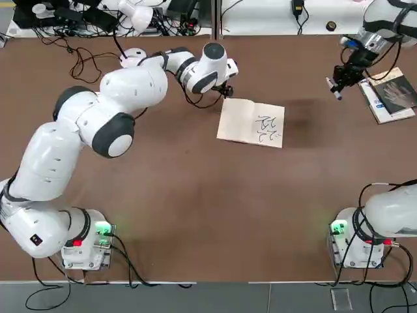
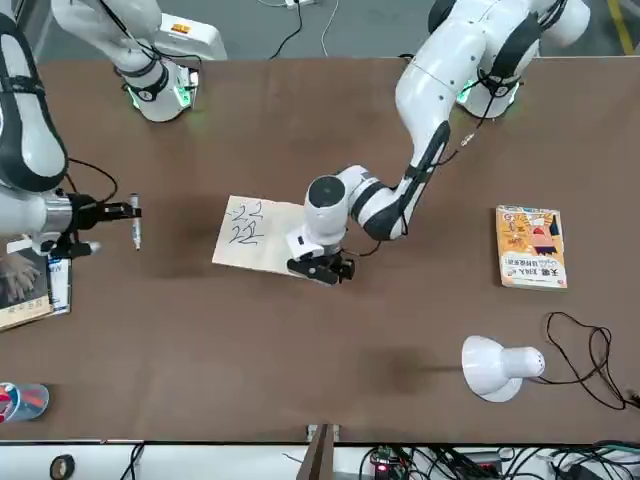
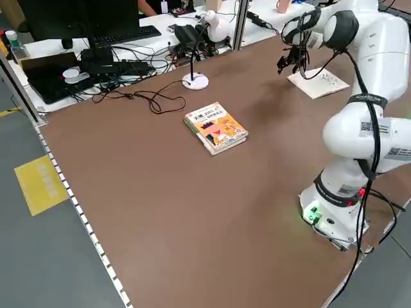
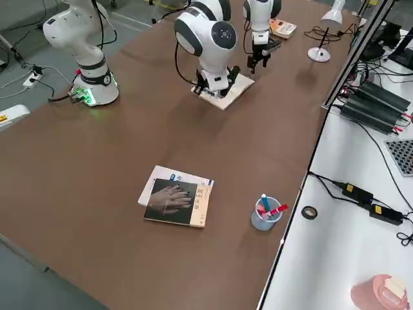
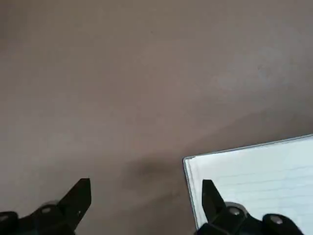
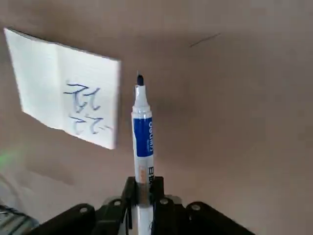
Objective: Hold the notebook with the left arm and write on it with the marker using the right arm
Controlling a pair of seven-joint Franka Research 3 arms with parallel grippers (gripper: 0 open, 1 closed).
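Right now the right claw (image 6: 142,193) is clamped on the marker (image 6: 143,142), whose bare tip points away from the wrist. It hangs high over the counter (image 1: 195,208), well apart from the notebook (image 1: 251,122) and just beside a dark-covered book (image 1: 394,94) near the counter's right edge. The left claw (image 5: 144,203) stands wide, one finger (image 5: 210,198) over the notebook's corner and the other over bare counter; whether it presses the page I cannot tell.

The notebook lies open and flat near the middle of the counter, toward the far side, with blue scribbles (image 1: 268,128) on the page nearer the right arm.

Judging by the marks and by where the marker hangs, the writing looks done, or paused between strokes. If more writing is wanted, the next move calls for carrying the tip back over the page and lowering it softly, since the tip could skid or tear paper. The left claw must keep the far-left corner pinned while that happens.

Room is generous: bare counter lies between marker and notebook, nothing standing in the way. The written page's outer edge faces the right arm, so the marker can come in over it freely. An orange book (image 2: 530,247) and a white lamp (image 2: 500,365) sit well off on the left arm's side, a pen cup (image 4: 264,213) near the far right corner.
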